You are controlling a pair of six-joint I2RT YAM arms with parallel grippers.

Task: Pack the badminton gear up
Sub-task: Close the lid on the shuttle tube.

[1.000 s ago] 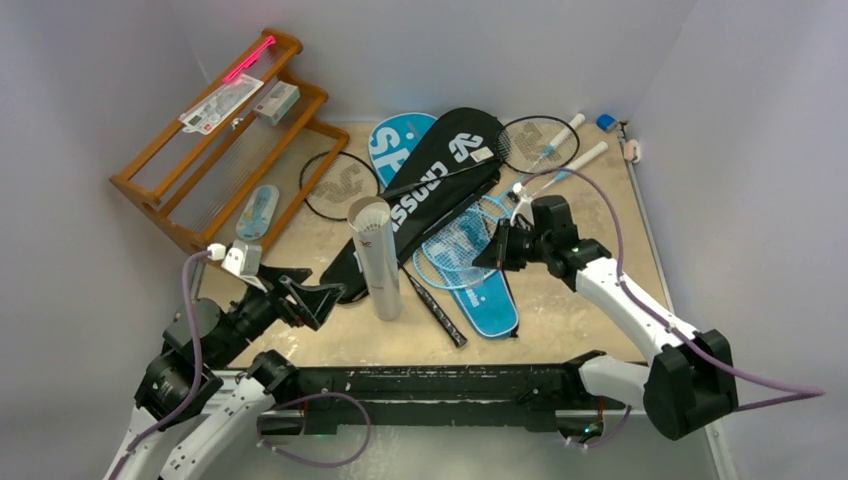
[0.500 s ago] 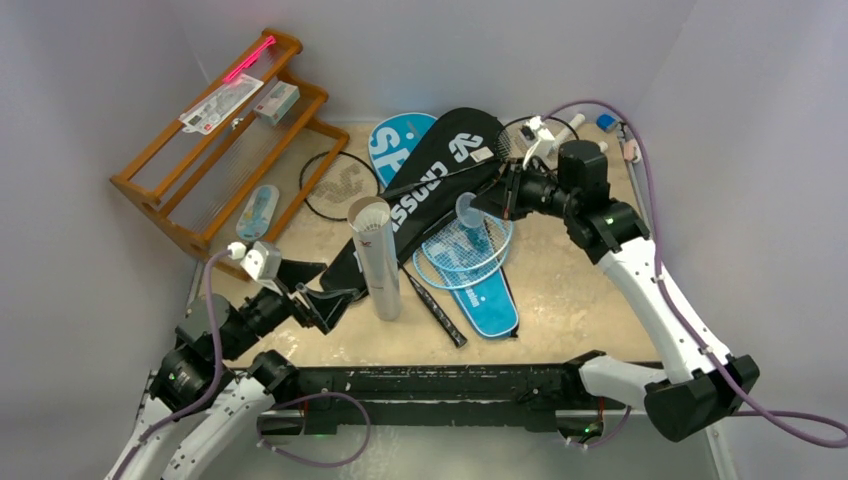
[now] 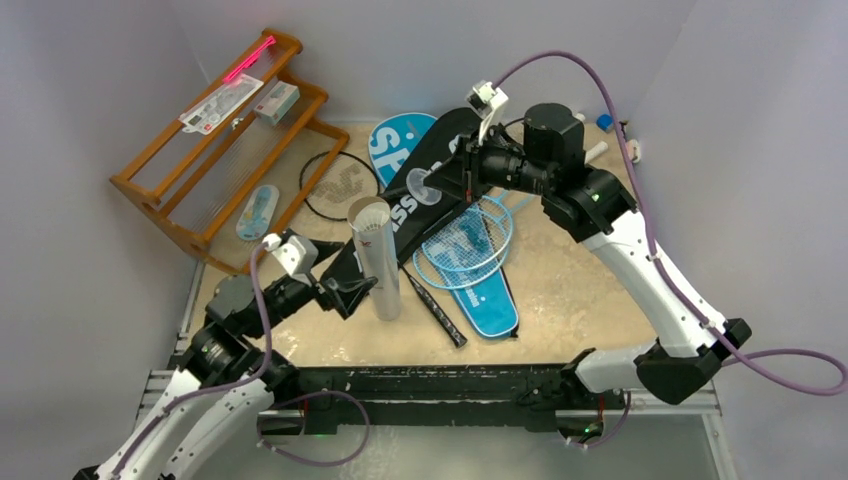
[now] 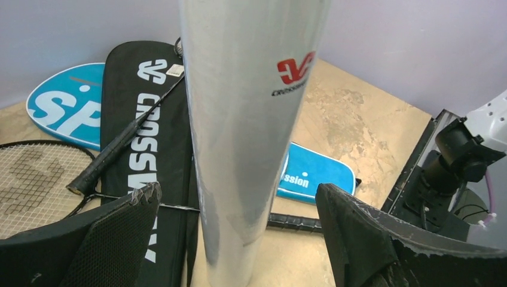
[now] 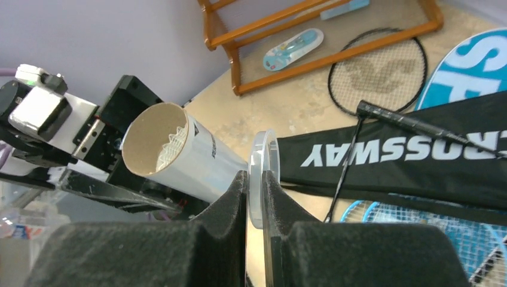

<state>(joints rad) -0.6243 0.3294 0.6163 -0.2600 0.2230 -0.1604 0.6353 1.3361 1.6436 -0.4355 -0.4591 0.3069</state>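
White cardboard tube stands upright and uncapped near the middle of the worktop in the top view. My left end effector is spread wide just beside its lower half. My right end effector pinches a clear cap above the black CROSSWAY cover. No racket is in a cover yet: the light-blue rackets lie across the front blue cover, and the black racket lies bare by the wooden rack.

Left wrist view: the tube rises between my open fingers, neither touching it.

Right wrist view: the cap sits edge-on between closed pads. The tube's mouth is near but apart, with what look like shuttlecock feathers inside, though dimly seen. Capping comes next, I judge. A black handle lying across the cover sits low, under that path.
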